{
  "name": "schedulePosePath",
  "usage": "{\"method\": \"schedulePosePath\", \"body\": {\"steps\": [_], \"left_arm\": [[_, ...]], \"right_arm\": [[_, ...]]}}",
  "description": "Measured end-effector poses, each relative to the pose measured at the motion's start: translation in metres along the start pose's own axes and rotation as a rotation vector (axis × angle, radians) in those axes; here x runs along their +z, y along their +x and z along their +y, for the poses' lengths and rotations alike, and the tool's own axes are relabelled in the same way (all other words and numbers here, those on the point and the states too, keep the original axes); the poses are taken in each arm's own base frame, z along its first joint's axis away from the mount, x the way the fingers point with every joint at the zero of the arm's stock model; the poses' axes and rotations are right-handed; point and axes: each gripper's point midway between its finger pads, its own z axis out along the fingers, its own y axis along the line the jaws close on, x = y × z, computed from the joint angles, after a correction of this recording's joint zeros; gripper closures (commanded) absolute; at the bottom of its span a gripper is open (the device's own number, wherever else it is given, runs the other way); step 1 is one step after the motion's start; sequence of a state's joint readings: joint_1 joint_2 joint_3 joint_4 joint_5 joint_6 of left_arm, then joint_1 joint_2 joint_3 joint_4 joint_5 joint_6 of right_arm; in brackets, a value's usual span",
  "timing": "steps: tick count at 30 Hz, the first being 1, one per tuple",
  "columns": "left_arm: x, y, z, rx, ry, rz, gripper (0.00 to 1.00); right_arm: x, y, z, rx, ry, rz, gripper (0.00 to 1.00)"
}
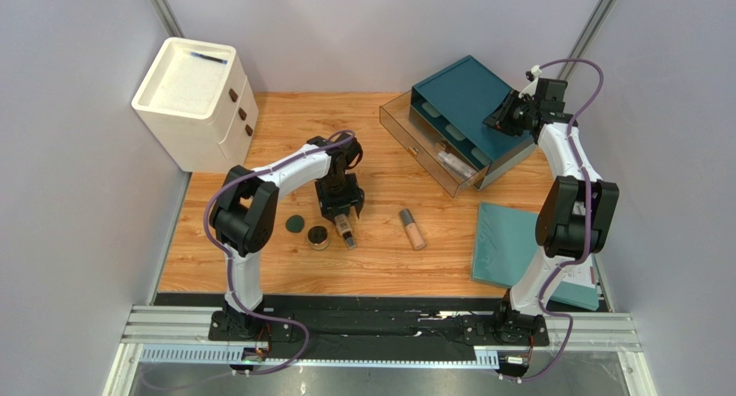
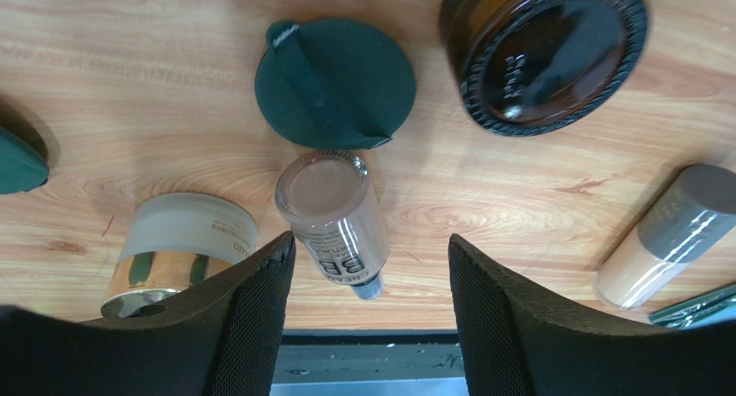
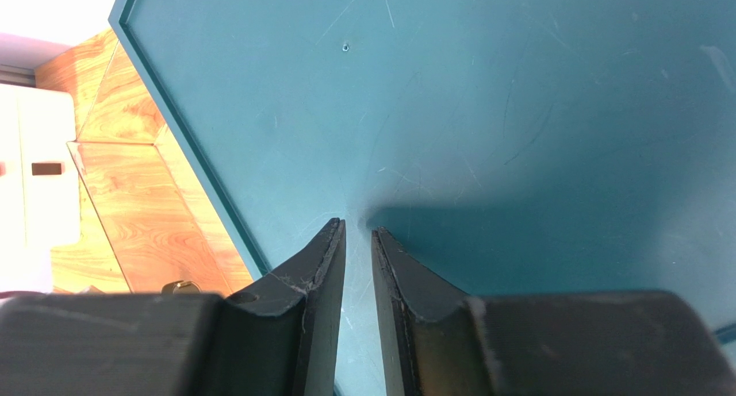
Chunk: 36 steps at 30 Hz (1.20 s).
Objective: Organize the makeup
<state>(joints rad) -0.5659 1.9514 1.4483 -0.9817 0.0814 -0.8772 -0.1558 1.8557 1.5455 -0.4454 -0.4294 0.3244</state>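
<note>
Left fingers (image 2: 250,318) apart, low over table (image 2: 518,198); one clear bottle (image 2: 333,211) lying flat between them. Nearby on table: two dark green discs (image 2: 335,83), second at view's edge; two jars, namely dark jar (image 2: 544,51) and frosted-lid jar (image 2: 181,241); one peach tube (image 2: 665,236). Right fingers (image 3: 315,310) nearly together, empty, over teal drawer box (image 3: 518,111).

White cabinet (image 1: 194,103) at far-left corner of table (image 1: 389,267). Teal box (image 1: 466,99) far right, its clear drawer (image 1: 423,142) pulled out. Teal panel (image 1: 505,241) near right.
</note>
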Motion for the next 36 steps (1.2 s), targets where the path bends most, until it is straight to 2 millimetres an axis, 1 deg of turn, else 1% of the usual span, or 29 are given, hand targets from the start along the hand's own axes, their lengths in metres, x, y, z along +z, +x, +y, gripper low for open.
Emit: {"method": "schedulePosePath", "body": {"steps": [2, 7, 10, 12, 13, 14, 15, 16, 23, 27, 30, 32, 34, 36], "left_arm": [[0.0, -0.003, -0.002, 0.004, 0.0, -0.005, 0.33], [0.014, 0.0, 0.001, 0.01, -0.026, 0.025, 0.35], [0.02, 0.005, 0.007, 0.016, -0.04, 0.042, 0.41], [0.022, 0.008, 0.009, 0.019, -0.044, 0.047, 0.53], [0.023, 0.009, 0.01, 0.02, -0.046, 0.052, 0.66], [0.024, 0.011, 0.011, 0.03, -0.051, 0.055, 0.88], [0.024, 0.012, 0.01, 0.029, -0.049, 0.058, 0.96], [0.024, 0.014, 0.008, 0.045, -0.044, 0.061, 1.0], [0.023, 0.019, -0.009, 0.125, -0.02, 0.05, 1.0], [0.014, 0.015, -0.018, 0.152, 0.002, 0.019, 1.0], [-0.002, 0.008, -0.026, 0.173, 0.046, -0.037, 1.0], [-0.023, 0.0, -0.037, 0.187, 0.114, -0.104, 1.0], [-0.05, -0.011, -0.055, 0.203, 0.207, -0.189, 1.0], [-0.069, -0.02, -0.07, 0.215, 0.276, -0.248, 1.0]], "right_arm": [[0.0, 0.0, 0.0, 0.001, 0.0, 0.001, 0.73], [0.0, 0.0, 0.0, 0.001, 0.001, 0.003, 0.73], [0.0, 0.0, 0.0, 0.002, 0.001, 0.004, 0.73], [0.001, 0.0, 0.0, 0.003, -0.001, 0.007, 0.73], [0.001, 0.0, 0.0, 0.003, -0.005, 0.008, 0.73], [0.002, 0.0, 0.001, 0.003, -0.009, 0.009, 0.73], [0.002, 0.0, 0.002, 0.003, -0.014, 0.01, 0.73], [0.003, 0.001, 0.002, 0.003, -0.016, 0.012, 0.73], [0.003, 0.001, 0.002, 0.003, -0.017, 0.012, 0.73], [0.003, 0.001, 0.002, 0.003, -0.018, 0.013, 0.73], [0.003, 0.001, 0.002, 0.004, -0.018, 0.013, 0.73], [0.003, 0.001, 0.002, 0.003, -0.018, 0.012, 0.73], [0.003, 0.0, 0.003, 0.005, -0.019, 0.016, 0.73], [0.004, 0.0, 0.003, 0.005, -0.024, 0.017, 0.73]]}}
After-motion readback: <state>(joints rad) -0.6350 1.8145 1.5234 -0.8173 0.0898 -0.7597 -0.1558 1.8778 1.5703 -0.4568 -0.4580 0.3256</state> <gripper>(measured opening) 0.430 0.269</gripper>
